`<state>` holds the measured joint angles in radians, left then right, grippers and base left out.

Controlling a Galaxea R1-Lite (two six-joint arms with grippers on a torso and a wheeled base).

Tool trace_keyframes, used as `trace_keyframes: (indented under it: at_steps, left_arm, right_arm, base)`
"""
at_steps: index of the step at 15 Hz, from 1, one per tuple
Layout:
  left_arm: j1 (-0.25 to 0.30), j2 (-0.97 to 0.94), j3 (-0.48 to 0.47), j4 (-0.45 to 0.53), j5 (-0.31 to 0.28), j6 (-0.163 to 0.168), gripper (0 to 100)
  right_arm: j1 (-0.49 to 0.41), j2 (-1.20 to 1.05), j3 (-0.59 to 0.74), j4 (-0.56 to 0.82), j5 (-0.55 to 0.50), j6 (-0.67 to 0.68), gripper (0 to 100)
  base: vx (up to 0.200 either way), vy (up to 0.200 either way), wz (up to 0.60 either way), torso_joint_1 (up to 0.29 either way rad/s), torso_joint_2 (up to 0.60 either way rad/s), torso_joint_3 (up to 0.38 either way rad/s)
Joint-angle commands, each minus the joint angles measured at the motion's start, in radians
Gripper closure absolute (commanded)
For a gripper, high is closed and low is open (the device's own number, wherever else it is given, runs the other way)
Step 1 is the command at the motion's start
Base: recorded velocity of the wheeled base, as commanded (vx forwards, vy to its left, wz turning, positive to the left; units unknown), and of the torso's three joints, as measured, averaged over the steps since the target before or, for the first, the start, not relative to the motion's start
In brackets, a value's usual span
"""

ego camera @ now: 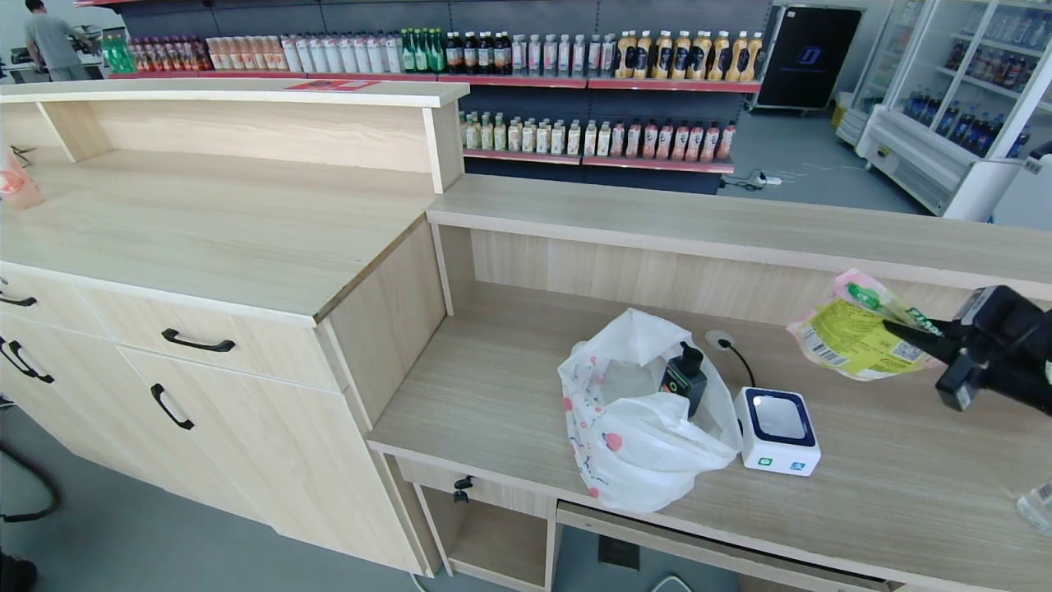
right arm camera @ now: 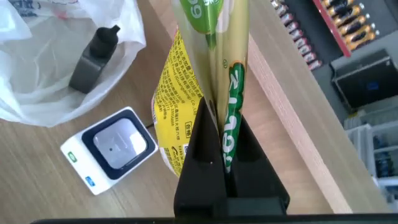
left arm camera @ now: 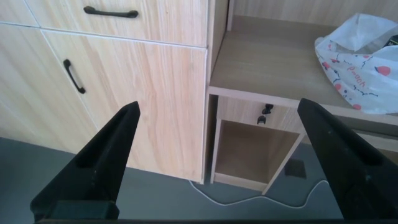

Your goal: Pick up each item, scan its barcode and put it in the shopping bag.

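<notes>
Pinching edge of yellow-green snack pouch (ego camera: 851,337) in right gripper (ego camera: 912,335), pouch sticking out beyond fingertips, hanging above counter (ego camera: 509,386), right of barcode scanner (ego camera: 777,429) and shopping bag (ego camera: 633,436). Holding left gripper (left arm camera: 217,106) spread wide.

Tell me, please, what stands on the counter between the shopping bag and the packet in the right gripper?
The white barcode scanner, right beside the shopping bag; the packet hangs above the counter in the right gripper. The head view shows this.
</notes>
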<state>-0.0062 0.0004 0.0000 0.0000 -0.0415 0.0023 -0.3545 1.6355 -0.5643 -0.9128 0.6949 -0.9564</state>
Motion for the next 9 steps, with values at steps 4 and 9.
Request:
trace_keyframes:
  at_steps: [4, 9]
  left_arm:
    - [0.0, 0.001, 0.0, 0.0, 0.0, 0.001, 0]
    - [0.0, 0.001, 0.0, 0.0, 0.0, 0.001, 0]
  right_arm:
    - [-0.181, -0.368, 0.115, 0.242, -0.032, 0.197, 100]
    - [-0.107, -0.362, 0.101, 0.238, -0.072, 0.355, 100]
  base:
    - [0.0, 0.0, 0.0, 0.0, 0.0, 0.0]
    - [0.0, 0.0, 0.48, 0.001, 0.0, 0.003]
